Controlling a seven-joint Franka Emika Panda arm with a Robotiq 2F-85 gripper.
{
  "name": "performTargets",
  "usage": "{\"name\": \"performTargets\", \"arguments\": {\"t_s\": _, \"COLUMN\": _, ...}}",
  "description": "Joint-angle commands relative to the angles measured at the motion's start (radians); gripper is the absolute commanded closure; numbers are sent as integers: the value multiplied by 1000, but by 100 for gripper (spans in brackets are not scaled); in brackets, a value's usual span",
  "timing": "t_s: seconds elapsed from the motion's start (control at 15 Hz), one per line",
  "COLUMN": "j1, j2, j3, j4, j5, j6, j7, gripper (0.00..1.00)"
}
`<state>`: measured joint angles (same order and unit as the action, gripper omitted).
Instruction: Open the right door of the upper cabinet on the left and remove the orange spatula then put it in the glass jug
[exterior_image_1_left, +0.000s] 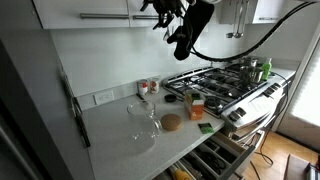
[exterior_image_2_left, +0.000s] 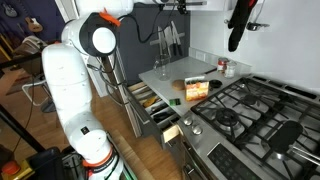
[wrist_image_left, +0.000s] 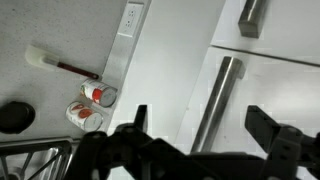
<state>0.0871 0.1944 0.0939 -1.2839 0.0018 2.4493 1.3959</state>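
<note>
In the wrist view the pincer (wrist_image_left: 197, 118) stands wide along the bottom edge, its two black fingers (wrist_image_left: 265, 125) well apart. The steel handle (wrist_image_left: 220, 100) of the right door (wrist_image_left: 278, 95) runs up between them. Whether a finger touches the bar cannot be told. The door is shut, and its seam with the neighbouring door (wrist_image_left: 285, 35) crosses the upper right of the frame. In an exterior view the upper cabinet (exterior_image_1_left: 80, 8) fills the top left. The glass jug (exterior_image_1_left: 143, 118) stands upright at centre on the surface (exterior_image_1_left: 105, 135), with a round wooden lid beside it. Two red-and-white cans (exterior_image_1_left: 148, 88) sit near the wall behind it. Open drawers (exterior_image_1_left: 205, 158) jut out below the front edge.
</note>
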Motion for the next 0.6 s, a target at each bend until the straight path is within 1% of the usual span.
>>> {"name": "performTargets", "arguments": {"t_s": 0.0, "j1": -7, "j2": 28, "j3": 1, "j4": 29, "j5": 30, "j6": -8, "j7": 16, "gripper": 0}}
{"name": "performTargets", "arguments": {"t_s": 0.27, "j1": -13, "j2": 36, "j3": 3, "j4": 30, "j5": 44, "j6": -45, "j7": 25, "gripper": 0}}
{"name": "performTargets", "arguments": {"t_s": 0.33, "j1": -19, "j2": 32, "j3": 12, "j4": 29, "j5": 72, "j6": -88, "j7": -2, "gripper": 0}}
{"name": "performTargets", "arguments": {"t_s": 0.4, "j1": -19, "j2": 26, "j3": 9, "j4": 24, "j5": 72, "j6": -134, "j7": -3, "gripper": 0}}
{"name": "performTargets", "arguments": {"t_s": 0.53, "j1": -15, "j2": 16, "j3": -3, "j4": 28, "j5": 40, "j6": -216, "j7": 10, "gripper": 0}}
